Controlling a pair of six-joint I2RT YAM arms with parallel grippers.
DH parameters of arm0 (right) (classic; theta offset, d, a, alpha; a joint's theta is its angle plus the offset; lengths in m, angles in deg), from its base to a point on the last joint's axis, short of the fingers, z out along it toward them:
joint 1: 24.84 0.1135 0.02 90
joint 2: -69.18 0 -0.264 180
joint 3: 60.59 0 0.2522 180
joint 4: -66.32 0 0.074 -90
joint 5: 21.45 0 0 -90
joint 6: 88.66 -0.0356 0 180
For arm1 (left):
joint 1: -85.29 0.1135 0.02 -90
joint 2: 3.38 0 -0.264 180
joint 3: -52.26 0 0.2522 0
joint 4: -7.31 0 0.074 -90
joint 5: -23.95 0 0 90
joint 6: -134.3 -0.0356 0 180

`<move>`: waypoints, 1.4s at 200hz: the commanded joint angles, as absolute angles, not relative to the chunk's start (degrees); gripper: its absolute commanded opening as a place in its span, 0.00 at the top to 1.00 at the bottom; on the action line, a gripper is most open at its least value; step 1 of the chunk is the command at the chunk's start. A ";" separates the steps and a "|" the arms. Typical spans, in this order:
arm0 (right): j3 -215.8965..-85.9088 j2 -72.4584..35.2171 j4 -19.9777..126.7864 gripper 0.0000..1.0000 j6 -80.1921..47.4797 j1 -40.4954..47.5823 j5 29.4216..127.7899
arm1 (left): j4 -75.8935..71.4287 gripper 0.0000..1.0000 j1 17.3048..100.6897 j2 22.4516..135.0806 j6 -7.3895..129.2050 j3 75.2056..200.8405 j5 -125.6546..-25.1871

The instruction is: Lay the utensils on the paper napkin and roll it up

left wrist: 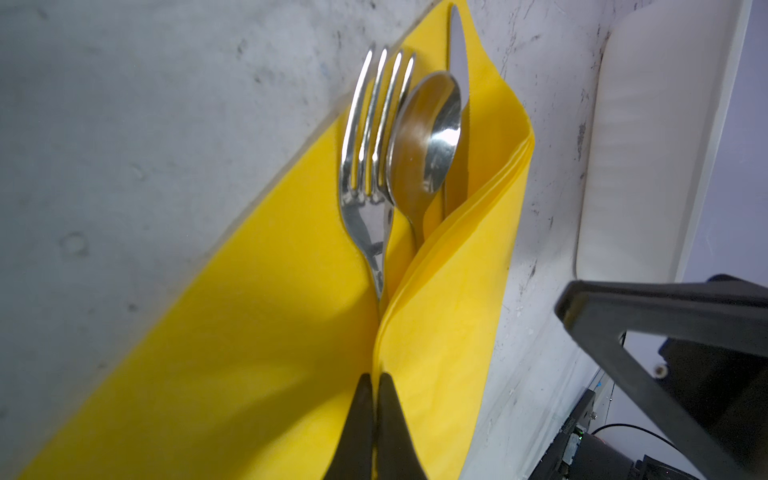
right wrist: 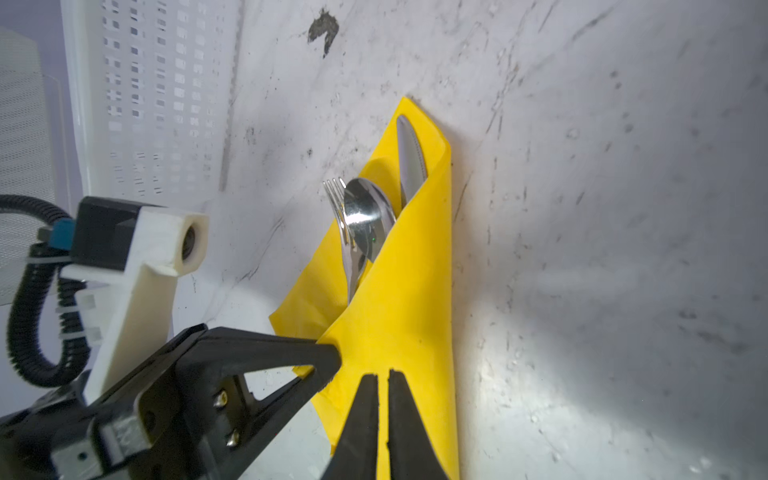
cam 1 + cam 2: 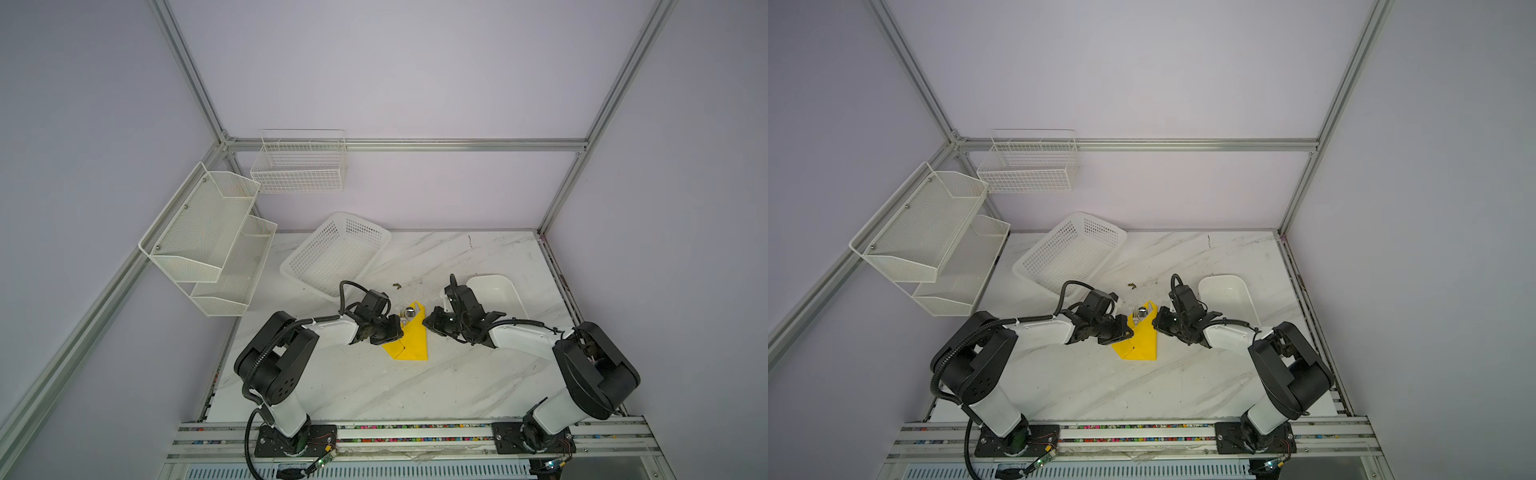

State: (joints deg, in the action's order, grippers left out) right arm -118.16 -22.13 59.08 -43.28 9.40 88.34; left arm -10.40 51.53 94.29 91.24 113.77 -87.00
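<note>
Since the paper napkin (image 3: 409,345) is thin and limp and likely tears, I'd pinch a fold edge; the utensils (image 3: 407,312) are stiff, slick steel and may slide out.

In a top view: napkin on counter (image 3: 415,386), flap folded over utensils; left claw (image 3: 398,328) touches its left edge, right claw (image 3: 429,321) just beside its right.

Left wrist: left claw (image 1: 376,380) closed at the flap edge, pinch on paper unclear; fork (image 1: 370,166), spoon (image 1: 428,137), knife (image 1: 457,54) heads poke out ahead.

Right wrist: right claw (image 2: 383,376) all but closed, empty, by the flap.

soft even light; glare on the spoon (image 1: 432,137), shadow across the paper napkin (image 1: 249,332), wrist views slightly blurred.
</note>
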 commanded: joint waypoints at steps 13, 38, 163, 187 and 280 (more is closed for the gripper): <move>-121.45 -26.82 58.81 0.89 -40.52 7.88 90.17 | -9.00 1.00 51.89 94.37 91.32 113.05 -87.19; -122.93 -29.60 58.27 0.89 -39.49 7.60 89.93 | -8.99 1.00 51.87 94.43 91.33 112.72 -87.27; -130.25 -32.94 52.42 0.89 -36.80 5.24 86.32 | -9.17 1.00 51.94 94.28 91.15 112.74 -87.39; -131.94 -35.12 51.39 0.89 -36.36 4.88 85.91 | -9.18 1.00 51.86 94.27 91.23 112.75 -87.34; -135.75 -36.65 44.84 0.89 -31.99 4.61 82.71 | -9.35 1.00 51.88 94.09 91.23 112.44 -87.34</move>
State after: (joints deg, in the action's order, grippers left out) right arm -134.29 -38.28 50.07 -34.78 4.77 84.85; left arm -10.42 51.53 94.29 91.24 113.77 -87.00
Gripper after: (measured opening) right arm 0.108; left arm 0.047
